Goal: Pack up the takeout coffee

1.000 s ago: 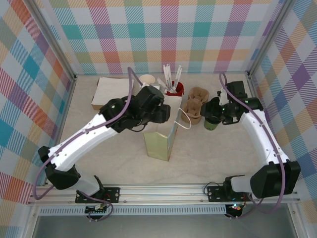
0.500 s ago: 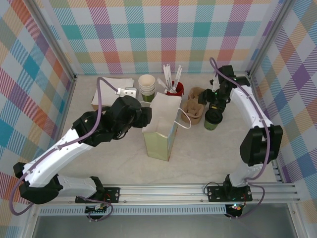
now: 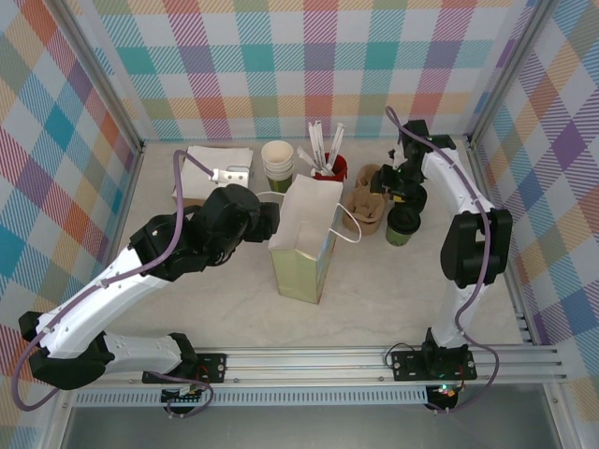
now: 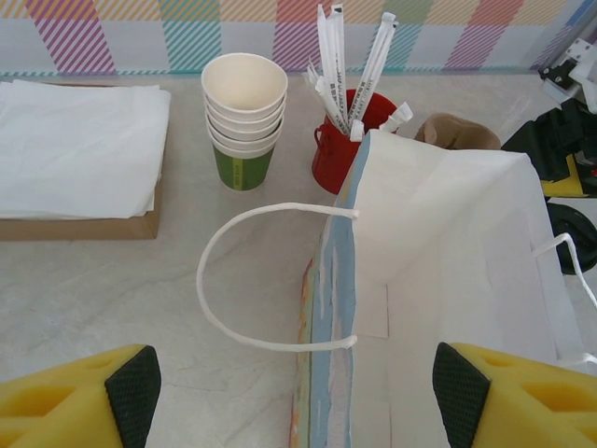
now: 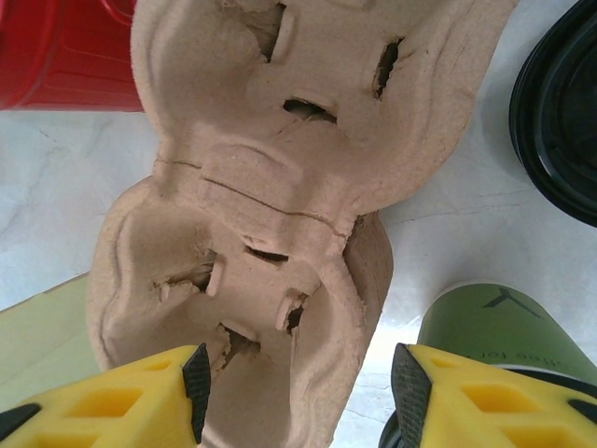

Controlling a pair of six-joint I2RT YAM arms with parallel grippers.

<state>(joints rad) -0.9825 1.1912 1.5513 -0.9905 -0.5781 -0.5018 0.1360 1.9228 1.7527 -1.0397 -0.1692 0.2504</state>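
Right now the right pincer point(image 5: 303, 392) is hanging released, its yellow fingers point(image 5: 112, 401) standing apart over the end cell of a brown pulp cup carrier point(image 5: 252, 215). I cannot tell whether the pads are touching the pulp. Just outside its right finger the takeout coffee point(image 5: 494, 331) is standing on the table point(image 5: 47, 219), free of the pincer. The cup is sitting upright, its long axis running straight up from the table, with the black lid pointing upward and the olive-green wall showing below it. Ahead of the pincer and to its right, a separate round black lid point(image 5: 560, 121) is lying flat. Ahead and to its left a red cup point(image 5: 65, 56) is standing, and the green wall of the paper bag point(image 5: 37, 355) is showing beside the left finger.

The left pincer point(image 4: 297, 392) is likewise released, its jaws gaping wide. The bag's open rim and its white loop handle point(image 4: 242, 280) are lying between the two fingers, apart from both pads. The coffee is sitting well apart from this pincer, on the other side of the bag. Ahead of it a stack of lidless green cups point(image 4: 244, 117) is standing, and white napkins point(image 4: 75, 140) are lying ahead to its left.
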